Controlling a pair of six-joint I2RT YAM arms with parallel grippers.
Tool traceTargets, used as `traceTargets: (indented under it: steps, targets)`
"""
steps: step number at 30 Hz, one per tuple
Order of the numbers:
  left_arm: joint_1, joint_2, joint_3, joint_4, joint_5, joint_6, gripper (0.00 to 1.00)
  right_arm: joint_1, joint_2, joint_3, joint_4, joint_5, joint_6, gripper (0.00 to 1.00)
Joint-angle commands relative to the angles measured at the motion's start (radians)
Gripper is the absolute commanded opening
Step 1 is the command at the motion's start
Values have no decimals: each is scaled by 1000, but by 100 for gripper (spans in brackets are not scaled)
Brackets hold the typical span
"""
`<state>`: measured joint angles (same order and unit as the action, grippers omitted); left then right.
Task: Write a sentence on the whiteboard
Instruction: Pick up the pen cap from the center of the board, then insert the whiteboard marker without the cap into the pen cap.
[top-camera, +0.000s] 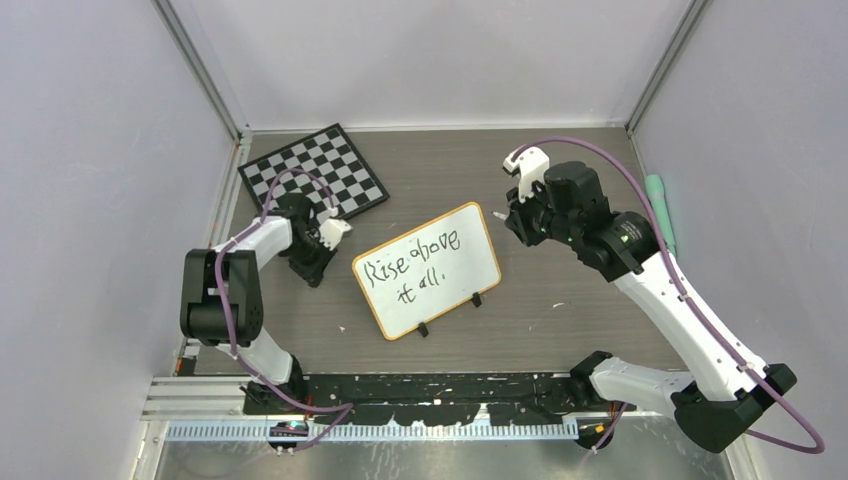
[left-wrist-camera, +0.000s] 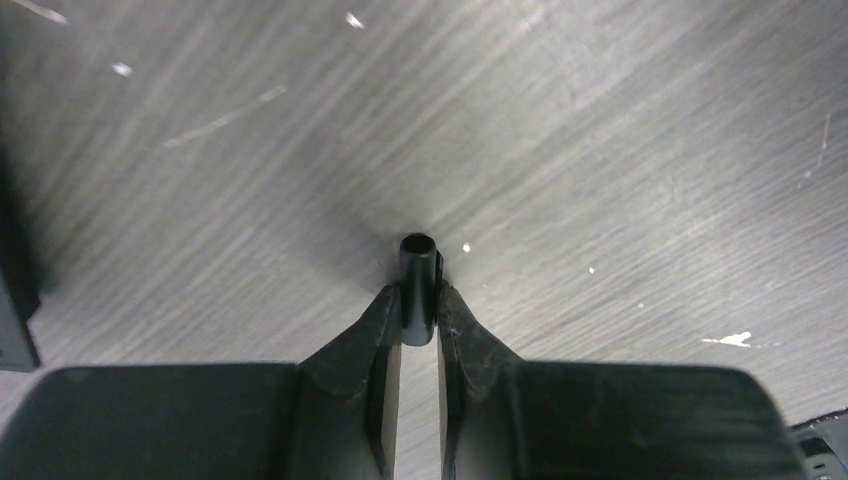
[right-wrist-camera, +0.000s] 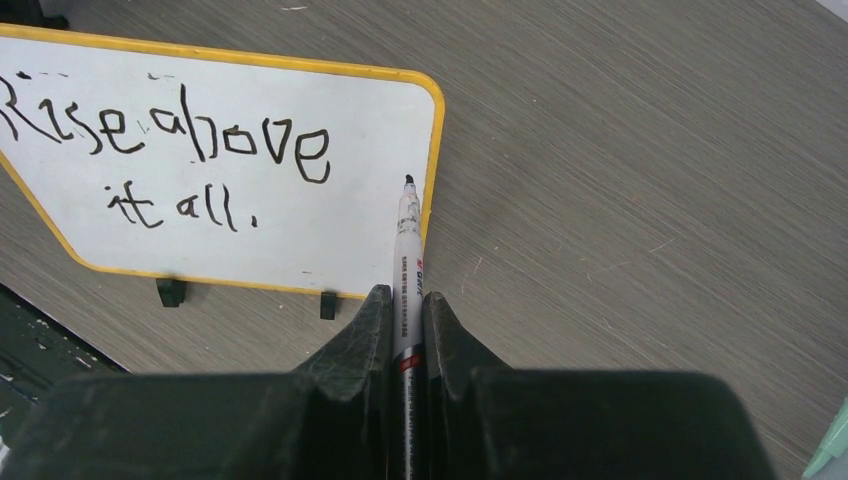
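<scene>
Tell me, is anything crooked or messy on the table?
Yes. The whiteboard lies slanted, not square with the table edge, and the chessboard at the back left is slanted too. Small white flecks dot the table. The marker in the right claw has no cap on. The left claw grips a small black tube.

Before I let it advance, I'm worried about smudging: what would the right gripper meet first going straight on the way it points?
Probably the whiteboard, inside its right rim: the marker in the right gripper leads, its tip lining up with blank white right of the sentence. Depth is unclear.
</scene>
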<state>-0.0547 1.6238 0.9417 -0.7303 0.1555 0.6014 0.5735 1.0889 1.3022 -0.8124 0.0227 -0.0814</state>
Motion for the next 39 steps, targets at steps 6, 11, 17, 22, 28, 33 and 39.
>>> traceTargets:
  steps: [6,11,17,22,28,33,39]
  targets:
    - [83,53,14,98,137,150,39,-5,2,72,-9,11,-12,0]
    - [97,81,-27,108,142,171,31,-6,2,84,-17,11,-14,0]
    - [146,51,29,35,188,172,4,-5,3,109,-21,3,-13,0]
    - [177,-62,217,-185,280,180,0,-6,16,148,-27,-46,3,0]
    - [116,-231,458,-389,381,193,0,-5,44,226,-45,-164,72,0]
    - [-43,-355,556,-413,391,163,0,-5,72,305,-37,-240,150,0]
    - [-287,-479,542,-329,354,138,0,-5,119,365,-16,-432,250,0]
